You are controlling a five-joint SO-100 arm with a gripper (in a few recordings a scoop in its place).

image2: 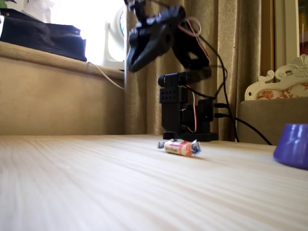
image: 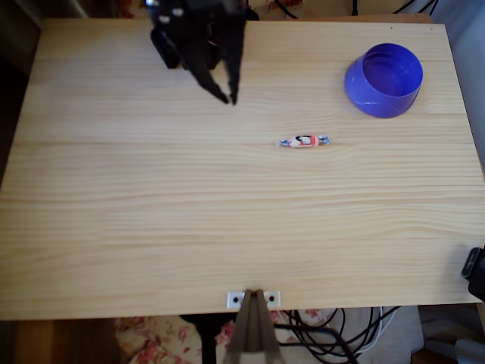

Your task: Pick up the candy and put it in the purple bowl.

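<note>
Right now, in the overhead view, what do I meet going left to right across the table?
The black robot hand, fingertips nearly together, then the small red-and-white wrapped candy, then the round blue-violet plastic bowl.

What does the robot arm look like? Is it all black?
Yes, mostly. The arm is black plastic, built from blocky sections on a square black base. Its gripper has two long black fingers narrowing to sharp points, like a beak. Thin red and white wires loop along the arm, and thicker black cables plug in beside its base.
</note>
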